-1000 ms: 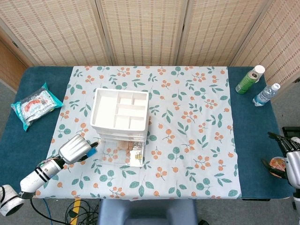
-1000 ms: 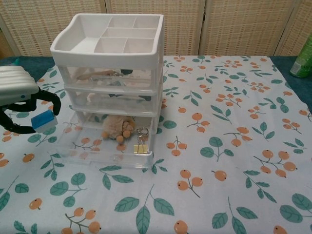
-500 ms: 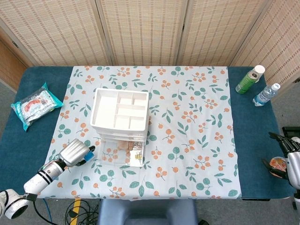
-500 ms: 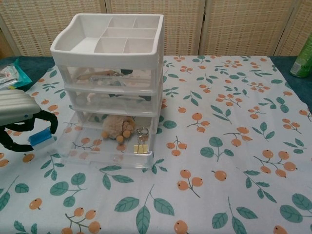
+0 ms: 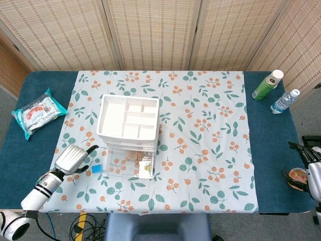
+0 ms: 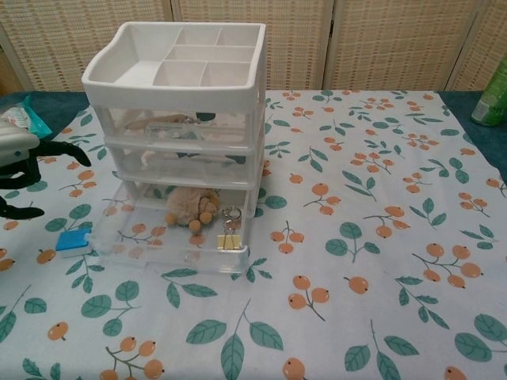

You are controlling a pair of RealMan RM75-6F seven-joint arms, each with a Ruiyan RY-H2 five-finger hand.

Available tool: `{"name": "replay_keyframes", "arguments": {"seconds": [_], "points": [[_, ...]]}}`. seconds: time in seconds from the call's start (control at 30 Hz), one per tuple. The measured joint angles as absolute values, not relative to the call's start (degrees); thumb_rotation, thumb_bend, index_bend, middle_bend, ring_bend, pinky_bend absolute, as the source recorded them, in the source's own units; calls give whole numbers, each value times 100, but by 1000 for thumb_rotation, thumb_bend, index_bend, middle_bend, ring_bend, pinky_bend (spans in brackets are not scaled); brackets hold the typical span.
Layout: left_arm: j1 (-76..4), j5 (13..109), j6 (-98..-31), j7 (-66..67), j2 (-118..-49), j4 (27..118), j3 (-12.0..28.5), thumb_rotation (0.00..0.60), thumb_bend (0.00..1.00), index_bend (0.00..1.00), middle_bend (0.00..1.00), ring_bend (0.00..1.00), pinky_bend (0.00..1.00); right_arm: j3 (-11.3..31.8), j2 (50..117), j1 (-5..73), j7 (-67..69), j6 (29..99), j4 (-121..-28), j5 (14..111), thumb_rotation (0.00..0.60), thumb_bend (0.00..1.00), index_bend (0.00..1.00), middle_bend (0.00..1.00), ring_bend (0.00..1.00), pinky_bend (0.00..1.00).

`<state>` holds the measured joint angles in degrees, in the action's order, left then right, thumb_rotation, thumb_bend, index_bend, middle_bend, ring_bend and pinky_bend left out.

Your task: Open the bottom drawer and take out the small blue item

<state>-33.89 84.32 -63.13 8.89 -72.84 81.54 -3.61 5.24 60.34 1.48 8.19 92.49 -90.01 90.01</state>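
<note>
On the floral-clothed desk (image 5: 210,150), your left hand (image 5: 72,159) hangs with fingers (image 6: 67,148) spread, empty, the small blue item (image 6: 73,241) just below them: likely light, rigid, best pinched across its short sides.

left hand (image 5: 73,158): fingers spread, empty | right hand (image 5: 311,165): raised, state unclear
</note>
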Motion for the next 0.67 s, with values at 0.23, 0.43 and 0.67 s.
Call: {"name": "replay_keyframes", "arguments": {"seconds": [0.23,0.43,0.67], "points": [[-2782,7336,-7046,1457,-6958,8849,72,600,255,208,644,656,867,456,5807,227,757,9005,-9091,9015,600,224,181,296,280,350],[-2100,6978,-7860,1709,-6742,9296,196,600,255,199,578,536,683,351,5673,391,812,8727,-9139,9189,600,263,181,283,247,308],[-1495,7337,-8543,1682,-6684,9558,4,600,255,205,566,520,624,313,5804,337,750,8820,-9144,9176,600,263,181,283,247,307]]}}
